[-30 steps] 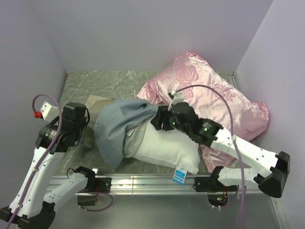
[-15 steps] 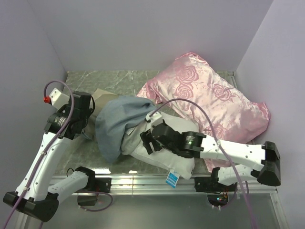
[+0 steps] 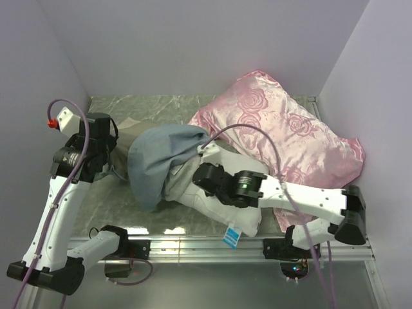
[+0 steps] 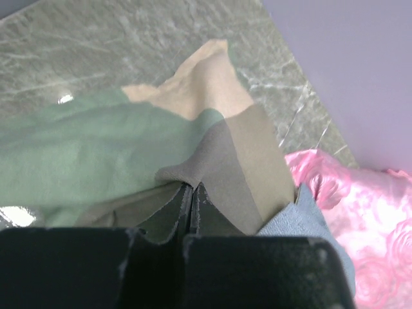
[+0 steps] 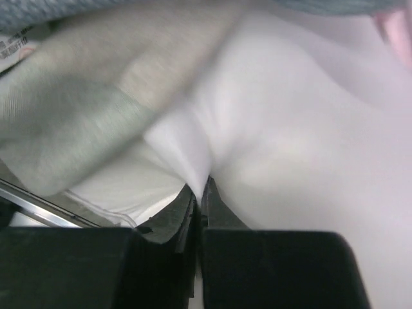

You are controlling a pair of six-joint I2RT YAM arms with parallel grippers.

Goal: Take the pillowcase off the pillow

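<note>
The pillowcase [image 3: 159,162] lies bunched over the left end of the white pillow [image 3: 241,215], grey-blue side up. My left gripper [image 3: 114,166] is at its left edge. In the left wrist view the left gripper [image 4: 191,188] is shut on an olive fold of the pillowcase [image 4: 248,158], with green and beige panels spread beyond. My right gripper [image 3: 196,175] presses into the pillow beside the cloth's edge. The right wrist view shows the right gripper [image 5: 201,188] shut on a pinched ridge of the pillow [image 5: 290,129], grey-green pillowcase [image 5: 77,122] to its left.
A shiny pink rose-patterned pillow [image 3: 283,125] fills the back right and touches the white pillow. The pillow's blue tag [image 3: 232,237] hangs over the metal rail [image 3: 187,244] at the near edge. Lilac walls close in on the left, back and right.
The right arm moved down and slightly across the pillow, and its jaws went from open to shut on the white fabric. The left arm shifted slightly, still gripping the cloth.
</note>
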